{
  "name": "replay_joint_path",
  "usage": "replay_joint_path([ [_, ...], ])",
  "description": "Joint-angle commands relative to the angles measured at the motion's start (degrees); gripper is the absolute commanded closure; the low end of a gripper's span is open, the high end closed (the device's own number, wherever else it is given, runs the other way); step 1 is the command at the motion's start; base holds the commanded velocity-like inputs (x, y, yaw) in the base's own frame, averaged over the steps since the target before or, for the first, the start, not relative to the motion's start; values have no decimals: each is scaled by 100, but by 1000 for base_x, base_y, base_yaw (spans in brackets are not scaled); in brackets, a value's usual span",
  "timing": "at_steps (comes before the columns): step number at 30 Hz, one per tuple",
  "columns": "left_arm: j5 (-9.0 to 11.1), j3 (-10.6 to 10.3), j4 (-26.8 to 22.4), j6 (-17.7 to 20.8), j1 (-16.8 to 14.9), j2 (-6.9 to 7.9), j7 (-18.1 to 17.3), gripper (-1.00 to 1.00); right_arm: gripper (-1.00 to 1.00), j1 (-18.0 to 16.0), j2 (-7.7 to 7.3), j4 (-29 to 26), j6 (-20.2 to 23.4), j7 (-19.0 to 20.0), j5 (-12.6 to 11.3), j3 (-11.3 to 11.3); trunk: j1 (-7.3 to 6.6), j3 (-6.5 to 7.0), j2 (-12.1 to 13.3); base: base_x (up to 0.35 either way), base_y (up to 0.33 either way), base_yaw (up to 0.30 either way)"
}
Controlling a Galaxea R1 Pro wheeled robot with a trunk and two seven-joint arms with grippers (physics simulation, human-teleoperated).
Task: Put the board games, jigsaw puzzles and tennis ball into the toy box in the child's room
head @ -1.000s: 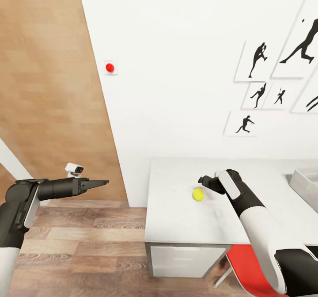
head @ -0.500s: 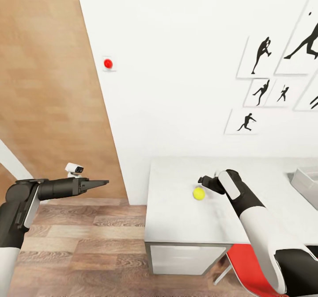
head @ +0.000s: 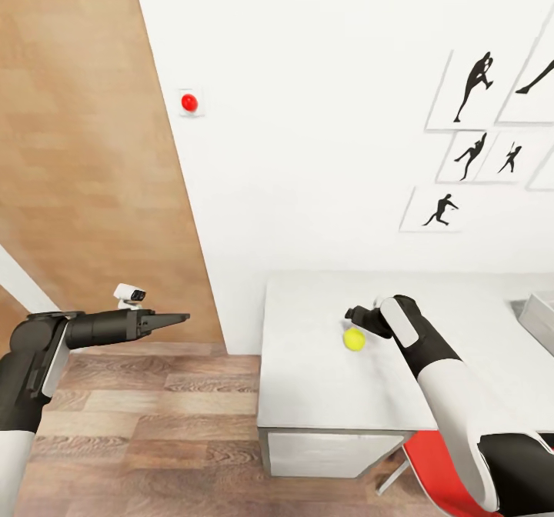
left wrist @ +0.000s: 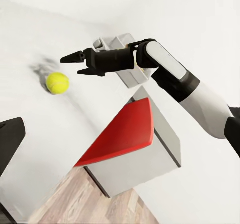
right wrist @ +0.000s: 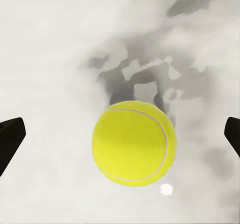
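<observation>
A yellow tennis ball lies on the white table near its left end. My right gripper hovers just above and behind the ball, open. In the right wrist view the tennis ball sits centred between the two dark fingertips at the frame's edges, without touching them. The left wrist view shows the right gripper open, close over the ball. A corner of the grey toy box sits at the table's right end. My left gripper is held out over the floor, empty and open.
A red chair is tucked under the table beside my right arm. A white wall with framed silhouettes backs the table. A wooden panel and wood floor lie to the left.
The whole head view has shifted a little, so table and pictures sit further right. The ball now lies more directly under the right gripper. Both arms keep their pose.
</observation>
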Motion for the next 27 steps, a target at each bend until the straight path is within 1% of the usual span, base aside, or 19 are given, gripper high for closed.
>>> replay_joint_path([
  [1, -2, -1, -1, 61, -4, 2, -23, -100, -100, -5, -7, -6, 6, -56, -60, 31, 5, -21, -12, 133, 85, 0],
  [5, -1, -2, -1, 61, -4, 3, -23, -100, -100, -5, -5, 5, 7, -57, -22, 31, 5, -58, -12, 56, 36, 0],
  [8, -4, -2, -2, 61, -4, 3, -23, -100, -100, -5, 1, 7, 10, -58, 135, 31, 5, -86, -12, 13, 8, 0],
  [9, -7, -2, -2, 61, -4, 3, -23, -100, -100, -5, 6, 8, 10, -56, 258, 27, 5, -95, -12, 5, 3, 0],
  [13, -10, -2, -1, 61, -4, 1, -23, -100, -100, -5, 6, 9, 11, -55, 401, 16, 5, -133, -12, 2, 1, 0],
  [27, -20, -2, -2, 61, -4, -3, -23, -100, -100, 42, 5, 33, 18, -33, 448, 18, 5, -264, -12, -15, 0, 0],
])
